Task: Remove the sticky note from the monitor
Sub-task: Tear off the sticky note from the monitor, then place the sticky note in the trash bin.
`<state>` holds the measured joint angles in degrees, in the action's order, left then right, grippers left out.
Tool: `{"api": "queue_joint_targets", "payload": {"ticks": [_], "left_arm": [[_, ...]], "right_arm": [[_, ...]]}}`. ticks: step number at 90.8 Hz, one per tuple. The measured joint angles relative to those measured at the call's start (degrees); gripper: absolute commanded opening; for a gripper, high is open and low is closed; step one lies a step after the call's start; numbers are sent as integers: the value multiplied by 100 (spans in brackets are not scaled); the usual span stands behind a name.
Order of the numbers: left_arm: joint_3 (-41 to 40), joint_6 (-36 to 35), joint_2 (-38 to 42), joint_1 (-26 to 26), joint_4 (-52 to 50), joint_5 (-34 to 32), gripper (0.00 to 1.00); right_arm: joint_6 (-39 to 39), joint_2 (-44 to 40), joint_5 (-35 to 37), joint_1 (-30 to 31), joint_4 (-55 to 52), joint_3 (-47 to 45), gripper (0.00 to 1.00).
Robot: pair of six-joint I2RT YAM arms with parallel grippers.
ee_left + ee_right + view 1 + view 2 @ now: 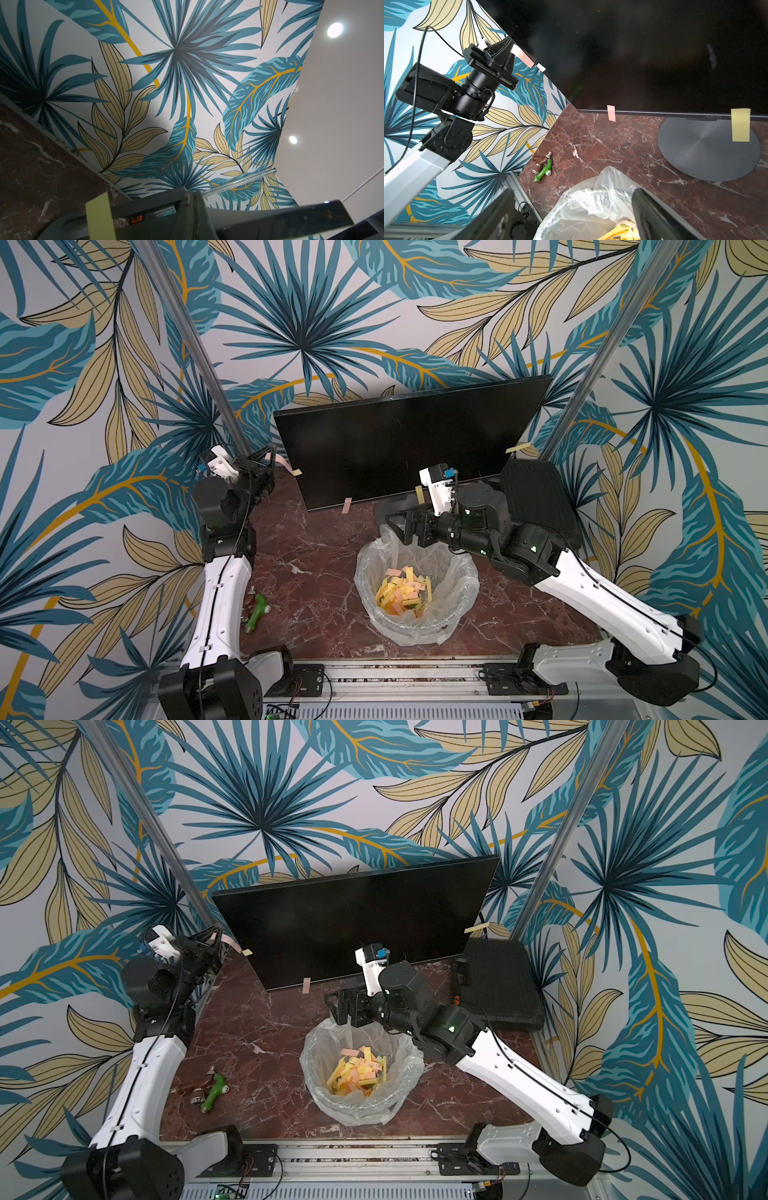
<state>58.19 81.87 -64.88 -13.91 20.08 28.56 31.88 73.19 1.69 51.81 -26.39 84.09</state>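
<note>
Left gripper (pixel 510 46) stands at the left edge of the monitor (pixel 407 439), jaws pressed together on a pink sticky note (pixel 522 56). The note's other end appears to touch the bezel, though the view is poor. Right gripper (pixel 395 529) hangs spread wide, holding nothing, above the far rim of the bin (pixel 358 572).
</note>
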Motion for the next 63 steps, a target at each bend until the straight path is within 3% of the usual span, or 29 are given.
{"api": "queue_joint_targets", "payload": {"ticks": [18, 33, 52, 63], "left_arm": [[-96, -4, 254, 0, -92, -31, 0], [-160, -205, 940, 0, -529, -103, 0], [188, -1064, 1919, 122, -1635, -74, 0], [933, -1919, 1991, 807, -2586, -74, 0]], "right_arm": [[-2, 0, 0, 0, 0, 0, 91], [-20, 0, 0, 0, -2, 2, 91], [-85, -7, 42, 0, -24, 0, 91], [-155, -85, 151, 0, -136, 0, 91]]}}
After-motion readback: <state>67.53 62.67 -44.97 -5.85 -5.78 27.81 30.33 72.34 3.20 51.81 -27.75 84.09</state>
